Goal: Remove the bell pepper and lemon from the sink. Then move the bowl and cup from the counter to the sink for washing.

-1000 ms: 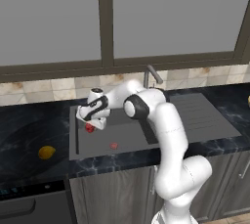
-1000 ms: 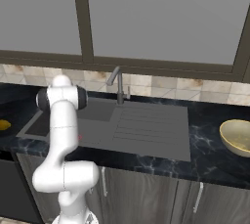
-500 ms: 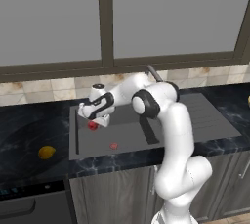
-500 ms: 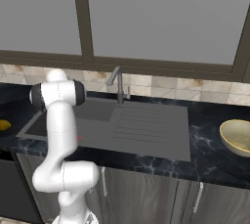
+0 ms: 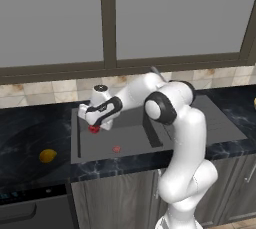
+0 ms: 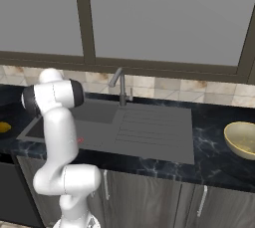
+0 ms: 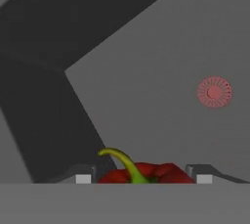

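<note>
My gripper (image 5: 94, 124) reaches down into the left part of the dark grey sink (image 5: 131, 138). It is shut on the red bell pepper (image 5: 93, 129). In the hand view the bell pepper (image 7: 163, 173), with its curved green stem, fills the gap between the two fingertips of the gripper (image 7: 144, 179), above the sink floor (image 7: 146, 100). The yellow lemon (image 5: 47, 155) lies on the black counter (image 5: 25, 138) left of the sink; the lemon (image 6: 3, 127) also shows at the left edge of the right base view. The golden bowl (image 6: 241, 139) sits on the counter at far right. The cup is out of view.
A reddish drain spot (image 5: 116, 149) marks the basin floor in front of the pepper. The thin grey faucet (image 6: 120, 85) rises behind the ribbed drainboard (image 6: 149, 127). A tiled backsplash and dark-framed windows run behind the counter; grey cabinet fronts are below.
The arm's elbow has swung to the right, while the hand and the bell pepper have stayed almost in place over the basin. The lemon and bowl have not moved.
</note>
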Available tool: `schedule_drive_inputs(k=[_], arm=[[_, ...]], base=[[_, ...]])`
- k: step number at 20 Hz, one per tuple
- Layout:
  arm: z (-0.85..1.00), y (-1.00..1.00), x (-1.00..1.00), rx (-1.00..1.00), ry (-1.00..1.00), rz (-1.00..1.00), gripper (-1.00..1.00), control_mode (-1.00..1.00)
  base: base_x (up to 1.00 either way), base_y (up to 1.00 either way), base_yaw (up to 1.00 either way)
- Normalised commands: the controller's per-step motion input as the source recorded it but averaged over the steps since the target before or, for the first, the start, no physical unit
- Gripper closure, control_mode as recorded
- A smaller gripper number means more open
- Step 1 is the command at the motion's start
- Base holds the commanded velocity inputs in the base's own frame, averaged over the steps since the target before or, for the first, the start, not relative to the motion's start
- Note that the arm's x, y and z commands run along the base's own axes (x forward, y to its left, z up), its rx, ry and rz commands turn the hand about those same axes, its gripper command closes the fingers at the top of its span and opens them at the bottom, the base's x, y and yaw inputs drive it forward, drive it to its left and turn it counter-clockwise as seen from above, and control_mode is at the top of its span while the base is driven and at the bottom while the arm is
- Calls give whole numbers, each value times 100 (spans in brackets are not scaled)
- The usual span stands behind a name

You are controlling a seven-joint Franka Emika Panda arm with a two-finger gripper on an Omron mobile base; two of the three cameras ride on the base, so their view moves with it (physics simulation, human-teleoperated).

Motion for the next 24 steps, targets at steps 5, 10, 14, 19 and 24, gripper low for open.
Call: schedule_drive_inputs(k=[5, 10, 14, 19, 24], arm=[[37, 29, -22, 0, 0, 2, 100, -100], [36, 37, -13, -1, 0, 1, 100, -100], [27, 46, -5, -5, -2, 0, 100, -100], [14, 51, 0, -5, -2, 0, 100, -100], [13, 46, 0, -4, 0, 0, 100, -100]], base=[[0, 0, 0], [0, 0, 0], [0, 0, 0], [0, 0, 0], [0, 0, 0]])
